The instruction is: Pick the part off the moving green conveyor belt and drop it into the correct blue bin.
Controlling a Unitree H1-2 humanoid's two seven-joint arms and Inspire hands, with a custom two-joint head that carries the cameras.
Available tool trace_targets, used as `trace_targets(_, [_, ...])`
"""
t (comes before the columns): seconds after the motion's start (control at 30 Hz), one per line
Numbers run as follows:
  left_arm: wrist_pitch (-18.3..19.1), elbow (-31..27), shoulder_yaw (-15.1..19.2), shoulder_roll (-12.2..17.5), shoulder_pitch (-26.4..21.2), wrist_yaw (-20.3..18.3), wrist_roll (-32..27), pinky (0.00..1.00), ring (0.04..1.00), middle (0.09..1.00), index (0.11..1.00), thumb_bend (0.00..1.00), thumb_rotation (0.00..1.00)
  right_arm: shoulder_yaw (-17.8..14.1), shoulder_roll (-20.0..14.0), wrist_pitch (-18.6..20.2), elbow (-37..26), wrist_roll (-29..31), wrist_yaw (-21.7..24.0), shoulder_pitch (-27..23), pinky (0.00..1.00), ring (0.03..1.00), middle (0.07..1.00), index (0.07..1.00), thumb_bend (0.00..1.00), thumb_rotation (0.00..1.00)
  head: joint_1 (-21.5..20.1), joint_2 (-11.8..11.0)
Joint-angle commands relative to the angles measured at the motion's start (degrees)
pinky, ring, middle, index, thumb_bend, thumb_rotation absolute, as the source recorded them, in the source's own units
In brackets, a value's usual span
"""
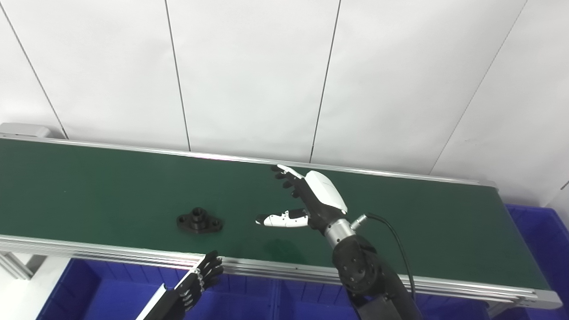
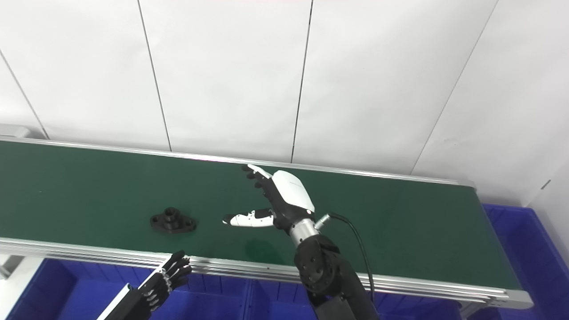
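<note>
Here is the green conveyor belt, a smooth matte band running from the left edge down toward the lower right of the frame, edged by ribbed silver aluminium rails along its near side. On it, in the lower left-centre, lies the part: a small black flange, flat and roughly diamond-shaped, with a raised round hub in the middle and a hole near each pointed end, its finish dull and dark against the green. It sits close to the belt's near edge, flat on the belt, touched by nothing. To its right, near the middle of the frame, the right hand hangs above the belt, glossy white shell on its back, black fingers stretched toward the far rail and a black-tipped white thumb pointing left toward the part; fingers and thumb are spread wide and hold nothing. A shiny metal wrist collar and a black cable lead back to the dark, bolt-studded forearm. At the bottom left, the left hand sits below the near rail, black fingers loosely curled with gaps between them, empty. Under the belt glows the smooth plastic of the blue bin, with more blue at the far right. Behind it all stands a white panelled wall with thin dark seams.
</note>
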Motion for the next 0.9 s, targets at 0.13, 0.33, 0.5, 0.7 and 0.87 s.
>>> trace_targets(0.13, [-2.13,-2.22,-0.63,-0.89,0.20,0.03,-0.88,0.91,0.932,0.958,0.959,0.67,0.42,1.89,1.03,0.22,0.62,-0.39,1.59,-5.33,0.72,0.815,0.864,0.882,0.79,0.45,3.36,0.00])
trace_targets(0.33, [-2.14,-2.74,-0.94,-1.36,0.52,0.75,0.08,0.89,0.918,0.944,0.938,0.69,0.40,2.88,1.41,1.39,1.37,-0.65,3.08,-6.19,0.70,0.805,0.859,0.875,0.80,0.46,5.41,0.11])
trace_targets(0.5, [-2.14,-3.80,-1.96,-1.34,1.04,2.32,1.23,0.88,0.915,0.942,0.935,0.70,0.41,4.22,1.61,1.07,2.93,-1.61,3.28,-6.86,0.68,0.789,0.843,0.864,0.80,0.45,6.98,0.27])
trace_targets(0.7, [-2.14,-4.75,-3.21,-1.23,1.57,3.90,1.76,0.87,0.913,0.943,0.934,0.71,0.42,5.39,1.76,0.64,5.87,-1.99,3.54,-8.18,0.70,0.802,0.844,0.857,0.79,0.45,8.59,0.73])
trace_targets(0.87, [-2.14,-5.50,-4.20,-1.08,1.93,5.03,1.84,0.88,0.912,0.943,0.932,0.72,0.42,6.60,1.79,1.02,9.46,-2.97,3.85,-10.34,0.73,0.816,0.853,0.857,0.79,0.44,9.50,1.05])
